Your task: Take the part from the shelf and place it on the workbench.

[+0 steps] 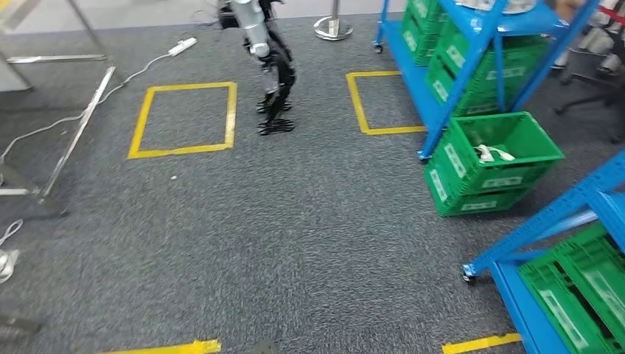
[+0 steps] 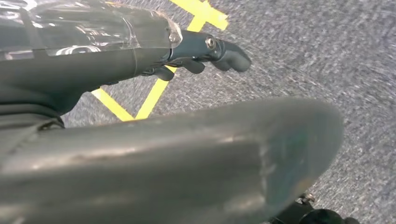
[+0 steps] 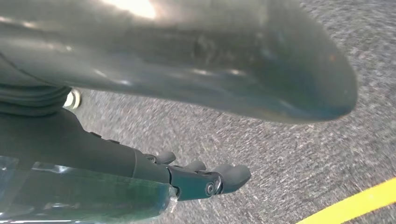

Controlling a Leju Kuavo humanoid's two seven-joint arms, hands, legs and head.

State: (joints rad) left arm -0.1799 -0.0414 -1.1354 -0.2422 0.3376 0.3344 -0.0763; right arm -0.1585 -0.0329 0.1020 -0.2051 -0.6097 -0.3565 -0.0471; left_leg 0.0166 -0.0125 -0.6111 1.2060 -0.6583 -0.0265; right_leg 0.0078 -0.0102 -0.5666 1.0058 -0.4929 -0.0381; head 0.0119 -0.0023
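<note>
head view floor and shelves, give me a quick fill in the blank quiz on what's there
1. The squares taped on the grey carpet are ____ in colour.
2. The crates on the blue shelf are ____.
3. The open green crate sitting on the floor beside the shelf holds a ____ object.
4. In the wrist views, the left hand and the right hand each hold ____.

Missing words: yellow; green; white; nothing

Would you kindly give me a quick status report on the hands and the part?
Left hand and right hand both hold nothing, hanging over grey carpet. White object lies in green crate beside blue shelf, untouched. Nothing blocking the crate.
</note>
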